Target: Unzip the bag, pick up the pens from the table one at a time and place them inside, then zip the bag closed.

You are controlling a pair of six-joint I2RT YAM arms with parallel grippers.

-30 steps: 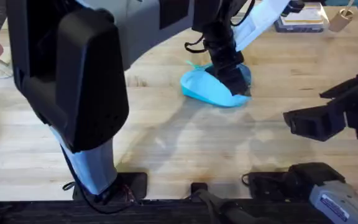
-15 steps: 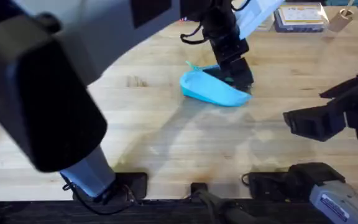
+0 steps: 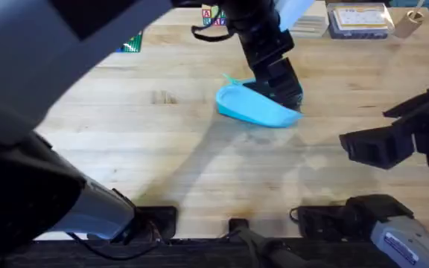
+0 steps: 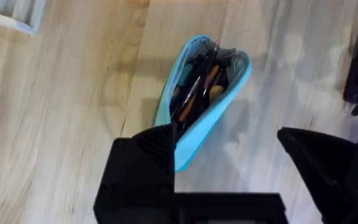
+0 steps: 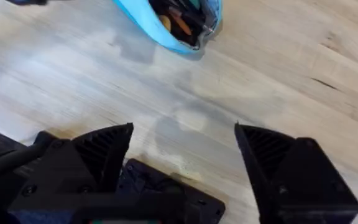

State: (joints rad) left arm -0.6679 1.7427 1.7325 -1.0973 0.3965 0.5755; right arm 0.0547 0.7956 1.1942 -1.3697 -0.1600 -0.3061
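Note:
The light blue bag (image 3: 253, 109) lies at the table's (image 3: 162, 149) far middle with its zipper open. In the left wrist view the bag's (image 4: 229, 93) mouth gapes and shows the pens inside, an orange one (image 4: 213, 78) beside a black one (image 4: 193, 93). My left gripper (image 3: 283, 91) hangs open over the bag's right end; one of its fingers (image 4: 145, 165) overlaps the bag's near end and the gripper (image 4: 222, 134) holds nothing. My right gripper (image 3: 363, 132) stands open at the right, away from the bag (image 5: 143, 18), its jaws (image 5: 184, 127) empty over bare wood.
Flat boxes (image 3: 360, 18) and a small wooden piece (image 3: 408, 24) sit at the back right. Letter blocks (image 3: 214, 15) and a green item (image 3: 132, 42) lie at the back. My left arm looms large and dark across the left half of the overhead view.
My left arm has swung up under the camera and its gripper has lifted well off the bag's right end. The bag and the right arm have stayed put.

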